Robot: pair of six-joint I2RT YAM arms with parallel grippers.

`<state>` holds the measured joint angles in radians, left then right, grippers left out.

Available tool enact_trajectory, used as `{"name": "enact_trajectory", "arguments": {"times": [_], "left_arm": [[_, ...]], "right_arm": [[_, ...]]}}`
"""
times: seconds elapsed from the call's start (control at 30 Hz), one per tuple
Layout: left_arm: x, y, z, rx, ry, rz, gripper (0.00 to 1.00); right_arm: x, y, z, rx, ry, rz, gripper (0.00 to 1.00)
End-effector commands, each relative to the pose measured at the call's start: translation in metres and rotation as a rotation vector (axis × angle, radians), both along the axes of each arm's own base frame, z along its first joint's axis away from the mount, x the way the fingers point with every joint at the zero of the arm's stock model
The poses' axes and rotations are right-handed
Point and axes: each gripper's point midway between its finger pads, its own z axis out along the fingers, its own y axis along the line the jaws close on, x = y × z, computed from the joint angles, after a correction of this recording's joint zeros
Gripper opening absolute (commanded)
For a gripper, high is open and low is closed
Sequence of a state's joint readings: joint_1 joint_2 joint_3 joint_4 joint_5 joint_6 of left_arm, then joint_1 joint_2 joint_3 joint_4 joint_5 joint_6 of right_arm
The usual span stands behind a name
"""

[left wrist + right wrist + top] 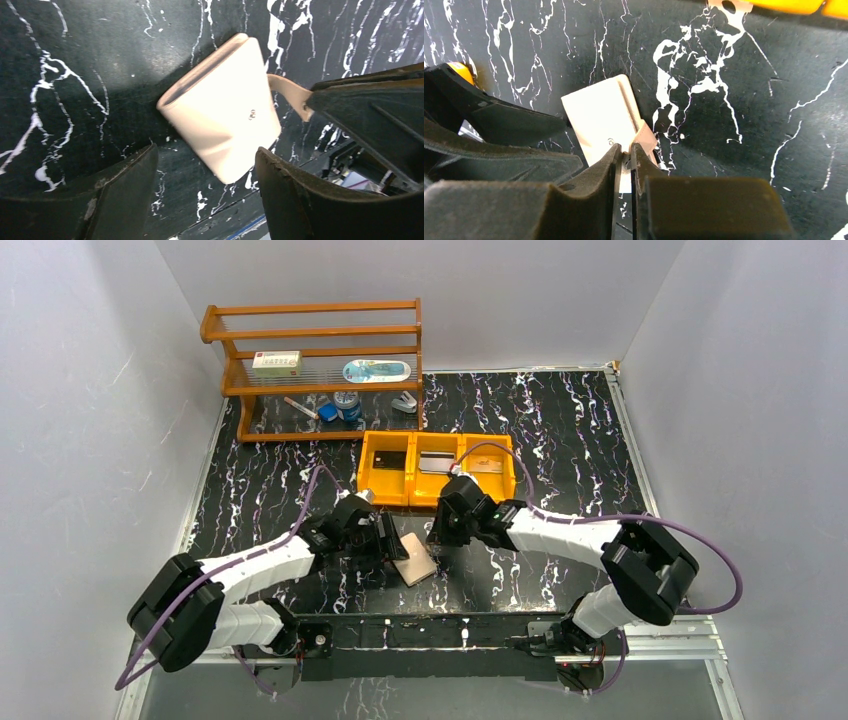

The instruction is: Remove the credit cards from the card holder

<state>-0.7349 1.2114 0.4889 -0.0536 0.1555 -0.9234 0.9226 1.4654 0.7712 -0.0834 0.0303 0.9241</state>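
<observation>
The small tan-beige folding card holder (416,563) is closed and skewed on the black white-veined marble-look table (560,430). It is on the near side of the orange plastic three-compartment tray (390,496), apart from it and roughly in front of the tray's left and middle compartments. Whether it lies fully flat cannot be told. The right gripper (625,152) comes in from the tray side with its jaws almost together, pinching the holder's little closure tab (645,136), which sticks out from one edge. The left gripper (205,152) is spread wide at the holder's left side. One corner of the holder sits between its two dark fingers (125,195), and neither visibly presses on it. Three thin flat credit cards lie in the tray, one per compartment: a black card (392,460) on the left, a grey-silver card (437,464) in the middle and a brownish card (486,466) on the right. Behind the tray to the left stands a brown wooden slatted shelf (310,335).
</observation>
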Motion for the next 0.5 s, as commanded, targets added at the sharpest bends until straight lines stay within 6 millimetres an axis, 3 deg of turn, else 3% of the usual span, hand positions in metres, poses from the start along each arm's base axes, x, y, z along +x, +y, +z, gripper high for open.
{"name": "enact_trajectory", "arguments": {"times": [0.0,0.07,0.17,0.47], "left_arm": [[0.000,0.016,-0.001,0.109,-0.018,-0.033,0.67],[0.001,0.017,-0.002,0.121,-0.021,-0.044,0.65],[0.001,0.015,-0.002,0.128,-0.018,-0.062,0.64],[0.002,0.012,-0.002,0.130,-0.013,-0.081,0.62]], "right_arm": [[0.012,0.000,0.024,-0.048,-0.089,0.072,0.21],[0.010,0.002,0.025,-0.064,-0.085,0.112,0.26],[0.005,0.009,0.029,-0.052,-0.095,0.184,0.43],[0.000,0.014,0.027,-0.097,-0.101,0.261,0.58]]}}
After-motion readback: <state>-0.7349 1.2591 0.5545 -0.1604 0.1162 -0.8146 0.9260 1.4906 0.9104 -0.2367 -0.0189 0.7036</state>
